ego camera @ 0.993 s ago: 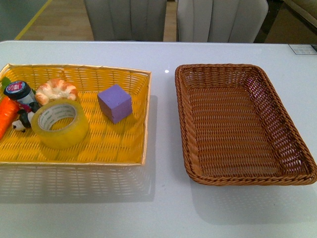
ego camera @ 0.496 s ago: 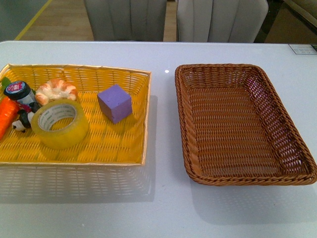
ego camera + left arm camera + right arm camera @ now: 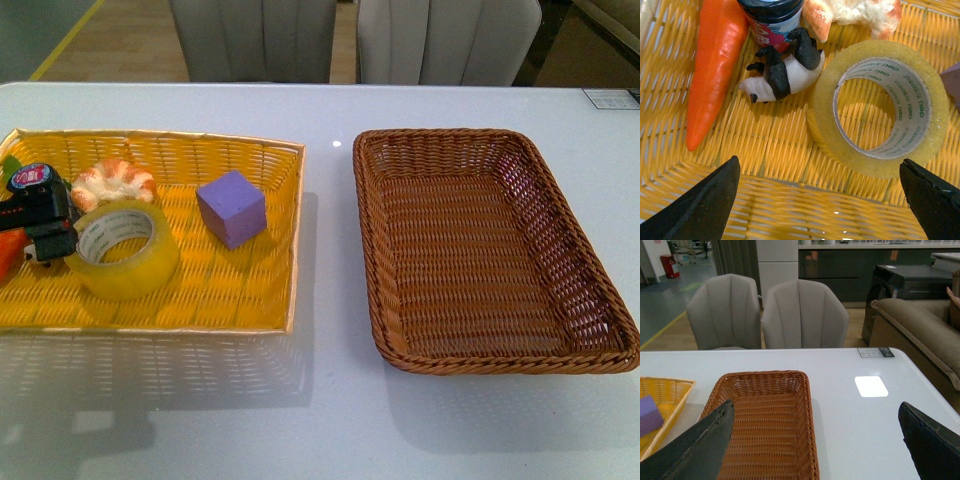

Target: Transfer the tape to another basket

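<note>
White surface [image 3: 330, 420]: tape [image 3: 135, 272] lies in yellow basket [image 3: 296, 240] beneath the released left tool [image 3: 818, 162]; right tool [image 3: 815, 405], released, is back from brown basket [image 3: 371, 290].

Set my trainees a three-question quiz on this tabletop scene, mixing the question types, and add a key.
1. True or false: the tape lies in the yellow basket, not the brown basket.
2. The purple cube sits: A in the yellow basket; B in the brown basket; C on the tape.
3. Fill in: the left gripper has its fingers ____ (open or shut).
Key: 1 true; 2 A; 3 open.
</note>
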Action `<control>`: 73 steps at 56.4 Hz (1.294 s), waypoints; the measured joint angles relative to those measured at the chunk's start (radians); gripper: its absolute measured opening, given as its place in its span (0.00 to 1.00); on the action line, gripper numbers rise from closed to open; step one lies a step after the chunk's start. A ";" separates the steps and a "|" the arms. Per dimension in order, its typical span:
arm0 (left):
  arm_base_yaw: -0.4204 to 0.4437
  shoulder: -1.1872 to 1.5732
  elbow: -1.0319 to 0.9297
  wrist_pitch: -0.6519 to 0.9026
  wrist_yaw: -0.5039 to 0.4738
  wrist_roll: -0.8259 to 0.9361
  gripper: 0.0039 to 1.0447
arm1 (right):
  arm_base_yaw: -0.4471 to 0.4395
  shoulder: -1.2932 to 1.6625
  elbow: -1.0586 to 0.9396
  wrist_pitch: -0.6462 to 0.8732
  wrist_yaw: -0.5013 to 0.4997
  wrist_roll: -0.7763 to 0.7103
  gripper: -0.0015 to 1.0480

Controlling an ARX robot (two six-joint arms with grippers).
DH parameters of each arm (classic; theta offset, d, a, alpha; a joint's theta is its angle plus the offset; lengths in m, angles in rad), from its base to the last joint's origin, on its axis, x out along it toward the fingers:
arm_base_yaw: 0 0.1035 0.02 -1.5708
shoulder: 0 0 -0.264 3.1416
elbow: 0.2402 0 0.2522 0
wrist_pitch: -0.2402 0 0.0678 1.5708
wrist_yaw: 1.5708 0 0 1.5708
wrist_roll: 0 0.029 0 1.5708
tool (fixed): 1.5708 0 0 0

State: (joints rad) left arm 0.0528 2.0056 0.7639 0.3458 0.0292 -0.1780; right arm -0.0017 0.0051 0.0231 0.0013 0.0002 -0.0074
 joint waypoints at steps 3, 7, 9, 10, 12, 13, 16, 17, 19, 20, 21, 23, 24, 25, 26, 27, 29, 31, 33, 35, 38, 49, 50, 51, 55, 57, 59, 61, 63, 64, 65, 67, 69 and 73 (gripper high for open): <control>0.000 0.035 0.024 0.000 -0.003 -0.005 0.92 | 0.000 0.000 0.000 0.000 0.000 0.000 0.91; 0.000 0.080 0.054 -0.004 -0.004 -0.011 0.92 | 0.000 0.000 0.000 0.000 0.000 0.000 0.91; 0.000 0.097 0.065 -0.006 -0.004 -0.012 0.92 | 0.000 0.000 0.000 0.000 0.000 0.000 0.91; 0.000 0.102 0.069 -0.006 -0.004 -0.014 0.92 | 0.000 0.000 0.000 0.000 0.000 0.000 0.91; 0.000 0.117 0.079 -0.008 -0.004 -0.017 0.92 | 0.000 0.000 0.000 0.000 0.000 0.000 0.91; 0.000 0.128 0.087 -0.008 -0.005 -0.018 0.92 | 0.000 0.000 0.000 0.000 0.000 0.000 0.91; 0.000 0.150 0.105 -0.013 -0.008 -0.023 0.92 | 0.000 0.000 0.000 0.000 0.000 0.000 0.91; 0.000 0.154 0.108 -0.013 -0.008 -0.023 0.92 | 0.000 0.000 0.000 0.000 0.000 0.000 0.91; 0.000 0.165 0.116 -0.014 -0.008 -0.026 0.92 | 0.000 0.000 0.000 0.000 0.000 0.000 0.91; -0.001 0.173 0.122 -0.014 -0.010 -0.027 0.92 | 0.000 0.000 0.000 0.000 0.000 0.000 0.91; -0.002 0.176 0.125 -0.015 -0.010 -0.029 0.92 | 0.000 0.000 0.000 0.000 0.000 0.000 0.91; -0.003 0.186 0.133 -0.018 -0.011 -0.032 0.92 | 0.000 0.000 0.000 0.000 0.000 0.000 0.91; -0.004 0.192 0.138 -0.019 -0.011 -0.034 0.92 | 0.000 0.000 0.000 0.000 0.000 0.000 0.91; -0.006 0.198 0.143 -0.019 -0.011 -0.035 0.92 | 0.000 0.000 0.000 0.000 0.000 0.000 0.91; -0.006 0.202 0.146 -0.019 -0.011 -0.036 0.92 | 0.000 0.000 0.000 0.000 0.000 0.000 0.91; -0.008 0.208 0.152 -0.019 -0.011 -0.038 0.92 | 0.000 0.000 0.000 0.000 0.000 0.000 0.91; -0.010 0.218 0.159 -0.019 -0.011 -0.040 0.92 | 0.000 0.000 0.000 0.000 0.000 0.000 0.91; -0.013 0.227 0.167 -0.021 -0.011 -0.043 0.92 | 0.000 0.000 0.000 0.000 0.000 0.000 0.91; -0.014 0.236 0.174 -0.021 -0.012 -0.045 0.92 | 0.000 0.000 0.000 0.000 0.000 0.000 0.91; -0.018 0.243 0.179 -0.023 -0.012 -0.047 0.92 | 0.000 0.000 0.000 0.000 0.000 0.000 0.91; -0.020 0.250 0.186 -0.025 -0.012 -0.051 0.91 | 0.000 0.000 0.000 0.000 0.000 0.000 0.91; -0.030 0.273 0.211 -0.026 -0.014 -0.061 0.64 | 0.000 0.000 0.000 0.000 0.000 0.000 0.91; -0.032 0.274 0.214 -0.026 -0.014 -0.063 0.61 | 0.000 0.000 0.000 0.000 0.000 0.000 0.91; -0.032 0.275 0.214 -0.026 -0.014 -0.063 0.59 | 0.000 0.000 0.000 0.000 0.000 0.000 0.91; -0.038 0.275 0.217 -0.025 -0.014 -0.065 0.46 | 0.000 0.000 0.000 0.000 0.000 0.000 0.91; -0.039 0.275 0.217 -0.024 -0.015 -0.069 0.41 | 0.000 0.000 0.000 0.000 0.000 0.000 0.91; -0.039 0.275 0.216 -0.022 -0.020 -0.074 0.36 | 0.000 0.000 0.000 0.000 0.000 0.000 0.91; -0.039 0.275 0.216 -0.019 -0.020 -0.076 0.31 | 0.000 0.000 0.000 0.000 0.000 0.000 0.91; -0.039 0.275 0.216 -0.017 -0.022 -0.079 0.26 | 0.000 0.000 0.000 0.000 0.000 0.000 0.91; -0.039 0.274 0.215 -0.016 -0.022 -0.079 0.23 | 0.000 0.000 0.000 0.000 0.000 0.000 0.91; -0.039 0.274 0.214 -0.014 -0.022 -0.079 0.21 | 0.000 0.000 0.000 0.000 0.000 0.000 0.91; -0.039 0.271 0.210 -0.011 -0.021 -0.069 0.17 | 0.000 0.000 0.000 0.000 0.000 0.000 0.91; -0.039 0.264 0.198 -0.005 -0.030 -0.072 0.15 | 0.000 0.000 0.000 0.000 0.000 0.000 0.91; -0.034 0.244 0.175 0.006 -0.030 -0.064 0.14 | 0.000 0.000 0.000 0.000 0.000 0.000 0.91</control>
State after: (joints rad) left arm 0.0189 2.2494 0.9390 0.3523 -0.0010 -0.2417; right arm -0.0017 0.0051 0.0231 0.0013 0.0002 -0.0074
